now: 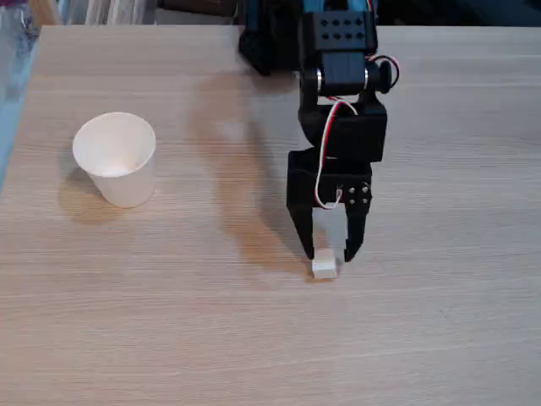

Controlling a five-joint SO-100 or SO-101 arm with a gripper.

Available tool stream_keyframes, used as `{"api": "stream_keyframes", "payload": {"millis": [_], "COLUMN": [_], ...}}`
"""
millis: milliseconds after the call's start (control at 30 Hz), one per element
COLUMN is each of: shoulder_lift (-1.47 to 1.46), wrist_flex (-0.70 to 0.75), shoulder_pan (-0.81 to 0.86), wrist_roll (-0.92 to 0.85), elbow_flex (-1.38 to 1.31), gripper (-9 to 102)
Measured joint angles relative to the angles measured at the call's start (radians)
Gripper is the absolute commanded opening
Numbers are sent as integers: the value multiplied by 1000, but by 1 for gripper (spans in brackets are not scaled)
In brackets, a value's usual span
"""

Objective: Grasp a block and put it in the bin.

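The black end effector point(330, 252) hangs down over the wooden worktop point(169, 338) in the fixed view. Its two fingers are spread apart, and it holds nothing yet. The block point(324, 268) is a tiny white cube. It sits on the worktop right at the finger tips, in the gap between them. One finger tip is at its 10 o'clock and the other is at its 2 o'clock. The bin point(116, 159) is a white paper cup. It stands upright, well apart from the block, at about 10 o'clock from it.

The step now looks like the grab. To do it well, the fingers should go down a little more so they sit on both sides of the block, not on top of it. Then they should close slowly, so the small cube does not pop out or slide away. The block should stay in the middle of the gap. After that, a lift straight up is safest before going over to the bin.

Some things are hard to see. I cannot tell if the finger tips touch the block or the worktop. The top of the arm is cut off by the picture edge. The block's lower edge looks a bit darker, but it is too small to be sure.
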Motion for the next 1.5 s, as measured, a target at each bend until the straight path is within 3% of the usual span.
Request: {"api": "stream_keyframes", "payload": {"millis": [1500], "shoulder_lift": [-61], "wrist_flex": [-46], "shoulder_pan": [-3], "wrist_roll": [35], "elbow_flex": [6], "gripper": [22]}}
